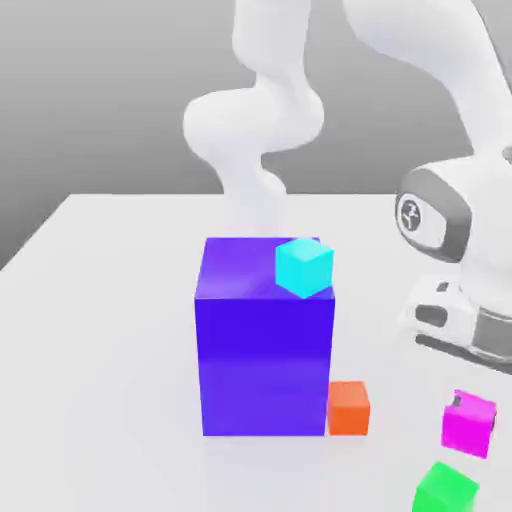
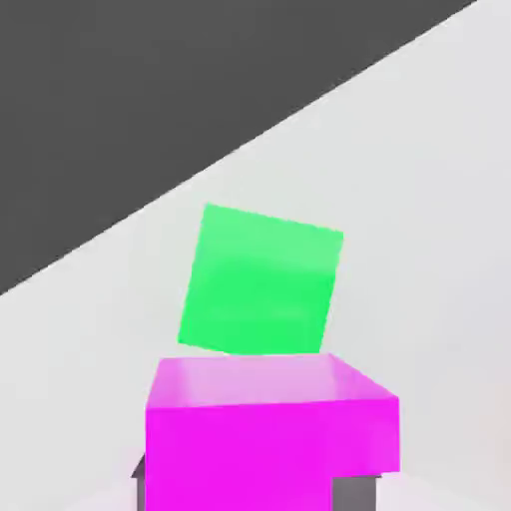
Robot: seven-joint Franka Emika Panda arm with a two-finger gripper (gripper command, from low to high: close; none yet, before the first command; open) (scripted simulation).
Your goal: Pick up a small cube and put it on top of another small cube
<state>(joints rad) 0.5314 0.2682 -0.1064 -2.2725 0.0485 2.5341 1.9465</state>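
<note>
I'm seeing the magenta cube (image 1: 469,424) sitting at the exterior view's right, appearing lifted off the bench (image 1: 100,330), just under the arm's wrist. In the hand view it's (image 2: 269,434) sitting right up against the camera with dark finger parts (image 2: 354,491) peeking out at its lower edges, so I'm judging the hand (image 1: 470,412) is clamped on it; can't confirm full contact on both sides. The green cube (image 1: 446,490) is lying just below and slightly to the exterior view's left of it; in the hand view it's (image 2: 261,281) showing just beyond the magenta one, rotated a bit relative to it. I'm reading green as the likely stacking target, being the nearest. The orange cube (image 1: 349,408) is resting on the bench touching the base of the big blue block (image 1: 265,340), which is carrying a cyan cube (image 1: 303,267) at its top corner. Status as I'm reading it: grasp done, lift apparently done. Left: line up over the target, match its yaw, lower, release. The two cubes aren't stacked yet.
</note>
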